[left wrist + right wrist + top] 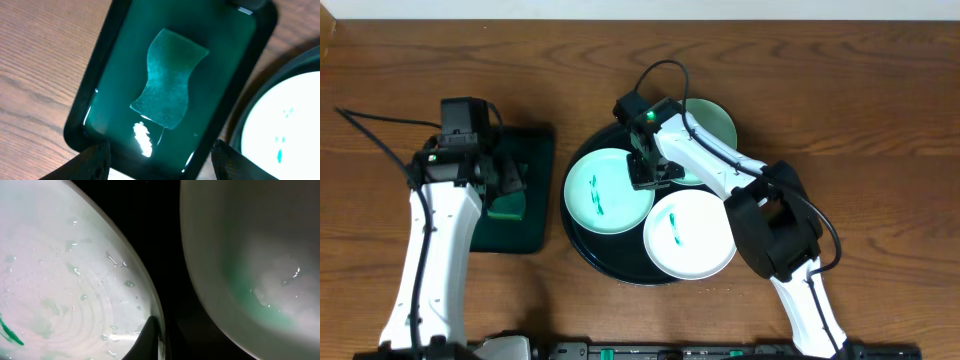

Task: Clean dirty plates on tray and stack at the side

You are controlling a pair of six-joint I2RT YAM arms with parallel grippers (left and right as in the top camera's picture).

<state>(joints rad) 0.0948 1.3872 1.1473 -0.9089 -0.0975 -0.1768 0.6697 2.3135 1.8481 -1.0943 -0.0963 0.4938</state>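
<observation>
Where the right gripper (650, 168) sits: low over the large round black tray with a raised rim (582, 240), in the gap between two plates. Its jaws are closed, though the wrist view shows only one dark fingertip (149, 336), right at a plate's edge.
State of the left gripper (163, 161): jaws spread wide and holding nothing, hovering over the flat green sponge (169, 79), which lies in shallow water in the small rectangular dark green tray (95, 75).
Plates: all three small round plates lie on the black tray. The mint plate with teal smears (605, 195) is to the left, the white plate with a teal smear (695, 240) at the front, and the pale green plate (717, 120) at the back, half under the right arm. None is stacked at the side on the brown wooden table (880, 120).
Step in hand, as judged: fetching the sponge while the right gripper steadies a plate by its rim.
Doing it well: lower the left jaws squarely astride the sponge's narrower middle, close firmly, and lift slowly so water drips into the green tray. The right finger should press the rim only, leaving the smear uncovered.
Only the right wrist view shows: water beads on the smeared plate and a greenish pool in its neighbour.
Only the left wrist view shows: the sponge's curved outline and the spread jaws.
Only the overhead view shows: all three plates and both arms together.
</observation>
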